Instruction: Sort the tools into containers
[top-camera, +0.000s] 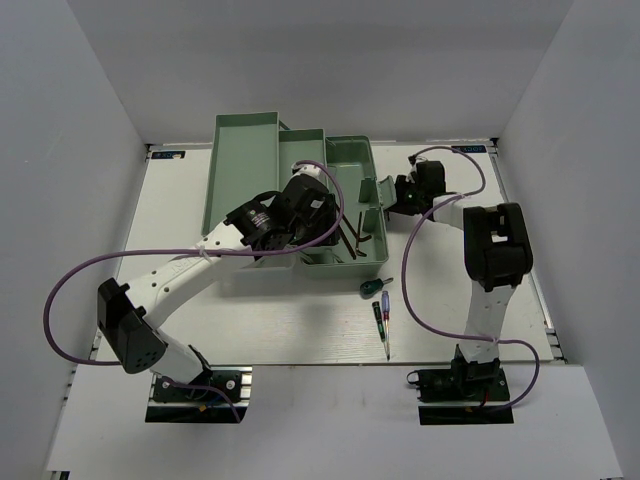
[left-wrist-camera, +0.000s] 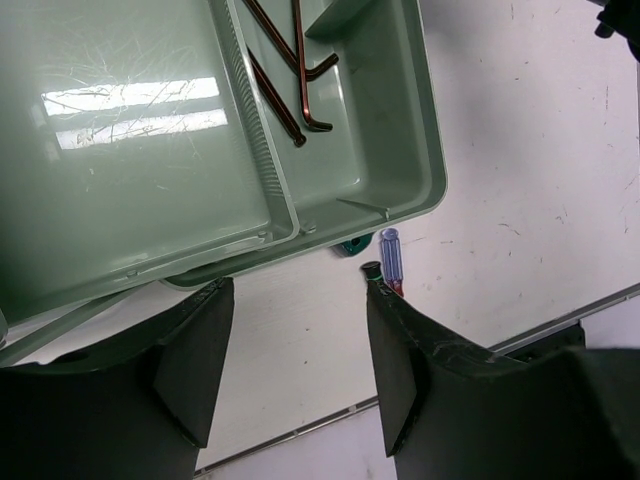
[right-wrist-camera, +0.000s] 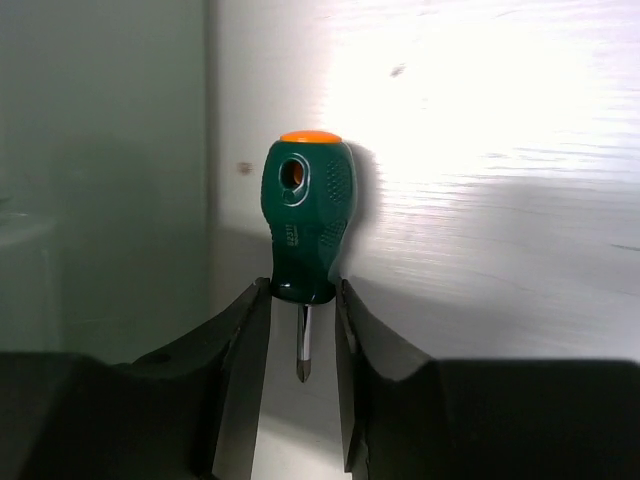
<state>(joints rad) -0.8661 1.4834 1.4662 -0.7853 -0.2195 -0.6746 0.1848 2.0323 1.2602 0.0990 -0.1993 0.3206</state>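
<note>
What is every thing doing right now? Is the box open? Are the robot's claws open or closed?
toolbox: open, trays folded out.
hex keys: lying inside a toolbox compartment.
orange-capped screwdriver: pinched at its neck.
right gripper: closed on the orange-capped screwdriver.
left gripper: open, empty.
teal stubby screwdriver: lying on the table.
purple screwdriver: lying on the table.
dark green screwdriver: lying on the table.
</note>
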